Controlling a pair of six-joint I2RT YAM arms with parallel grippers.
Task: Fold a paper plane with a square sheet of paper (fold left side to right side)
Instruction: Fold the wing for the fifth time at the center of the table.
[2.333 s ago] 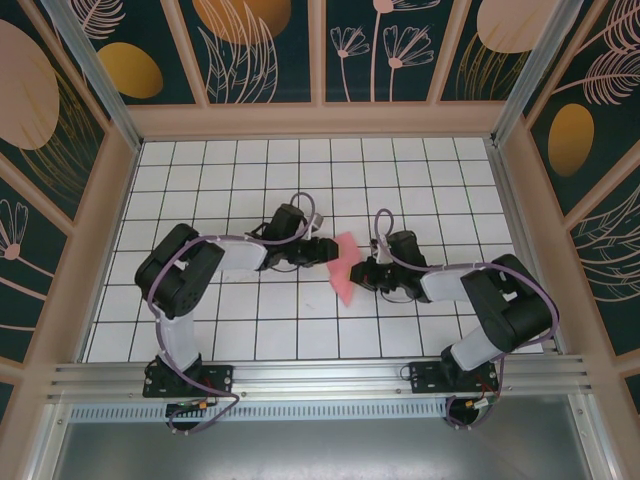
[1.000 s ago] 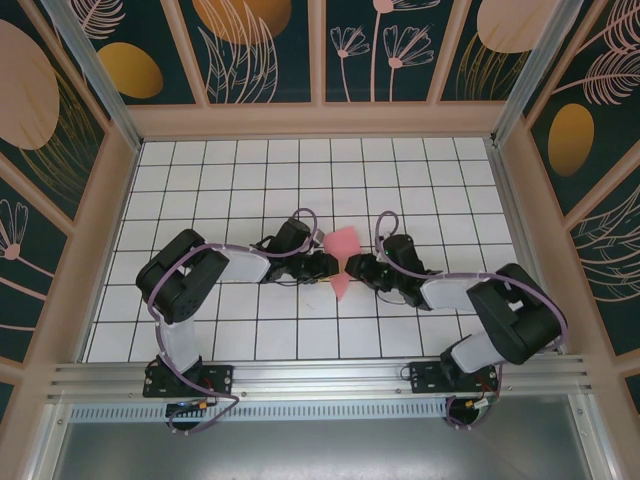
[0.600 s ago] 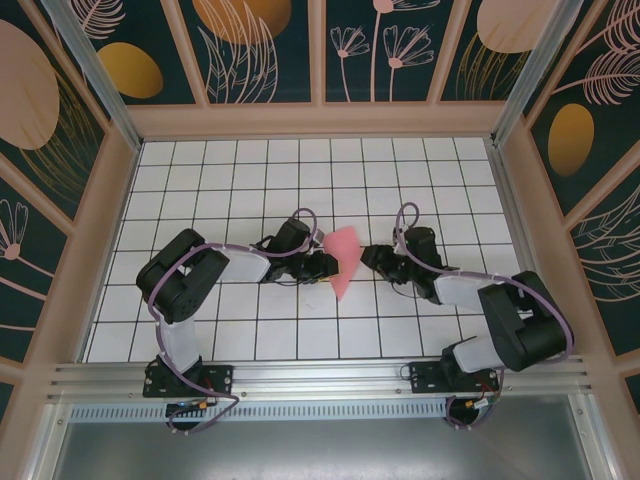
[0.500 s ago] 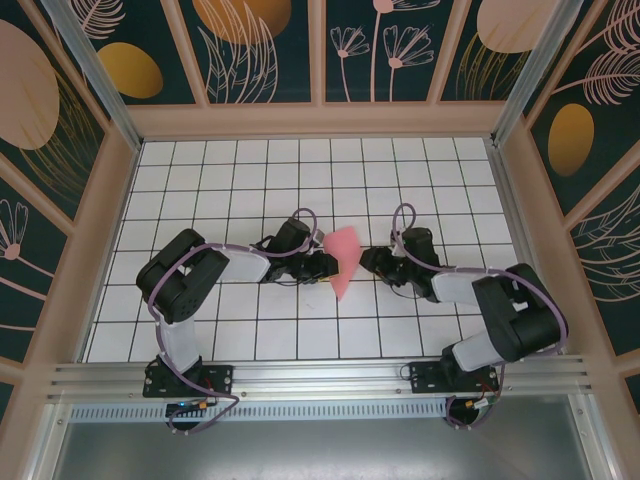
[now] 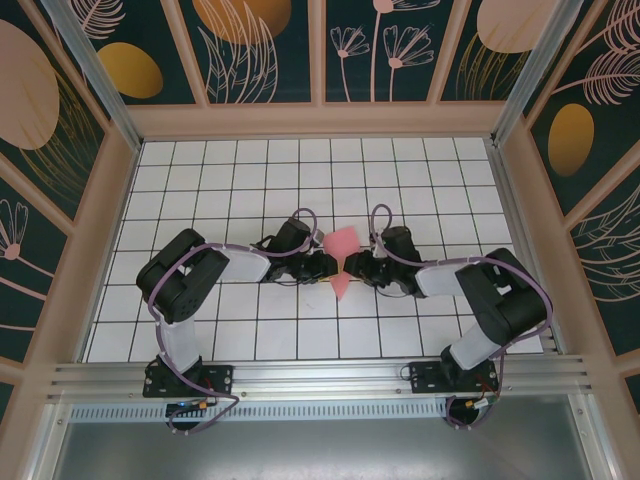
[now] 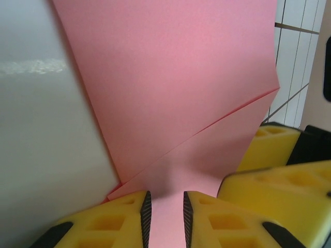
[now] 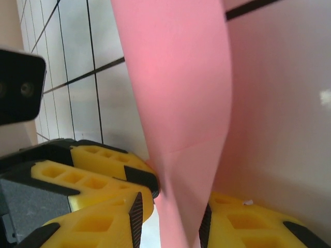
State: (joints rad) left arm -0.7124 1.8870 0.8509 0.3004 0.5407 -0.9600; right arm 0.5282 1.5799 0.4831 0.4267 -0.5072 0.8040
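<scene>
With the square sheet of paper [image 5: 341, 252] between them at the middle of the counter [image 5: 200, 170], the two arms meet over the white grid. The left arm [image 5: 190, 275] reaches in from left of the counter's middle and the right arm [image 5: 490, 290] from right of it. The salmon-pink sheet is folded to a shape whose point aims at the counter's near edge, and it looks at least partly raised off the surface.

The left jaws are part open at the paper: the left wrist view has the sheet running down between two yellow pads [image 6: 119, 217] set a little apart. An edge of the sheet also stands between the right arm's yellow pads [image 7: 98, 222], but whether those jaws pinch it or merely straddle it cannot be told.

A hold from both sides would probably keep the thin paper steady so that its left side can be carried over to its right.

The overhead camera gives the layout of arms and sheet, though the paper is too small there to read its folds. The left wrist view reveals a diagonal crease [image 6: 207, 129] where one layer overlaps another. The right wrist view shows the sheet bowing as it rises from the pads.
</scene>
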